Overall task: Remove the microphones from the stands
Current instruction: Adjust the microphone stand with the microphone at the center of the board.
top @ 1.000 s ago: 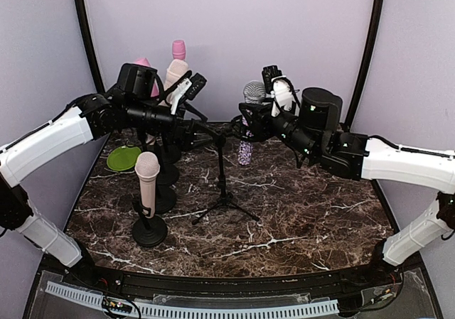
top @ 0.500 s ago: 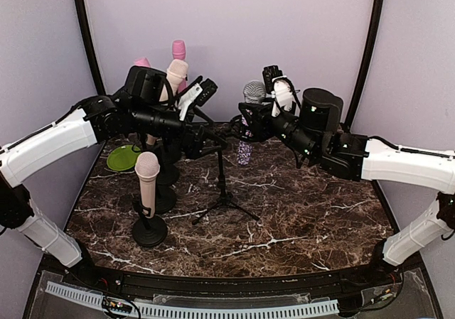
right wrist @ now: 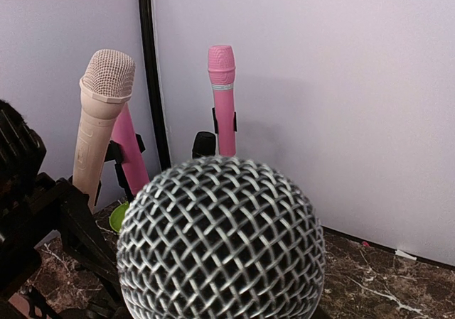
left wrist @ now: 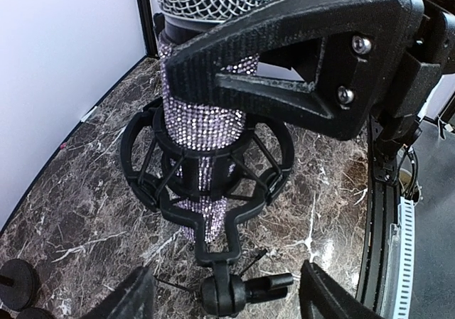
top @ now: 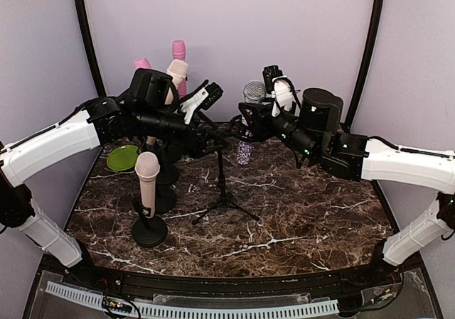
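**Location.** Microphone (left wrist: 202,120), with rhinestone barrel and steel mesh head, sits head-up in black shock mount (left wrist: 142,148) on tripod stand (top: 222,184), approx. centre of worktop (top: 306,212). Barrel passes through mount ring; tail projects below.

**Fingers.**
- Right gripper (top: 252,110): fingers (left wrist: 298,70) closed narrow on barrel, just under head.
- Left gripper (left wrist: 226,301): fingers wide, holding nothing, either side of swivel joint (left wrist: 222,290) below ring.

**Handling (est.).**
- Mic looks rigid, moderately heavy, top-heavy at head.
- Rhinestone skin gives good friction, but stones may shed if scraped.
- Mesh probably dents, so no clamping there.
- Take hold on barrel, per right gripper.
- Stand looks light and tippy. Brace at joint w/ left, then draw mic out along barrel axis.
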`<move>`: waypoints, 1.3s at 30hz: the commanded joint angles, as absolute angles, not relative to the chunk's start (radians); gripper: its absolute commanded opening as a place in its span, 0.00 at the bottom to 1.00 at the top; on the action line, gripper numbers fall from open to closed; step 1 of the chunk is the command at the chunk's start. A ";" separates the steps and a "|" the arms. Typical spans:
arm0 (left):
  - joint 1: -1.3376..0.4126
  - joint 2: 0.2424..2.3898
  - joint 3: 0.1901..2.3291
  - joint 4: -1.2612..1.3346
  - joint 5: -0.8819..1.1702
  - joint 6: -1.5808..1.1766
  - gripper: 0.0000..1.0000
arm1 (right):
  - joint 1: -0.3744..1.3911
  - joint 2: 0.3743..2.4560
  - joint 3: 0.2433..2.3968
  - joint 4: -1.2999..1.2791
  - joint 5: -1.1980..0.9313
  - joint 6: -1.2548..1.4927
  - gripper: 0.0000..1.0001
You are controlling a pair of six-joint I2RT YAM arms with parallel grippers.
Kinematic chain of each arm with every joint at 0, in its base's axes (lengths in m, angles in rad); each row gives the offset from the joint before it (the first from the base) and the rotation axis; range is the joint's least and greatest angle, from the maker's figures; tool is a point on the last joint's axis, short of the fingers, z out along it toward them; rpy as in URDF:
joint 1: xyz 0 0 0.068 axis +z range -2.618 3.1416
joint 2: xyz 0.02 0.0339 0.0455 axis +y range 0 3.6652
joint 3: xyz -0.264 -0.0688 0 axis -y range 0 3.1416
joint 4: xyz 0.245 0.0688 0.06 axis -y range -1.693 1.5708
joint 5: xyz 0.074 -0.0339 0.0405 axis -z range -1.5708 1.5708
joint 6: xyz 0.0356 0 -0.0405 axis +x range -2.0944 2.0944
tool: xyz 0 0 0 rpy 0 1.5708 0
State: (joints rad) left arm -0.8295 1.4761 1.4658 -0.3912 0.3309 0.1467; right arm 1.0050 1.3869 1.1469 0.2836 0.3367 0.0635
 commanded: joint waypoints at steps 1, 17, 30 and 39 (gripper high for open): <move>-0.837 1.465 1.470 -0.367 0.320 0.159 0.66 | 1.010 1.379 1.147 0.363 0.321 0.087 0.14; -0.838 1.444 1.416 -0.325 0.305 0.152 0.36 | 1.010 1.339 1.127 0.348 0.324 0.106 0.54; -0.838 1.437 1.385 -0.301 0.291 0.153 0.32 | 1.006 1.141 0.920 0.305 0.325 0.290 0.92; -0.839 1.434 1.381 -0.285 0.296 0.137 0.30 | 1.058 1.105 0.611 0.491 0.260 0.489 0.91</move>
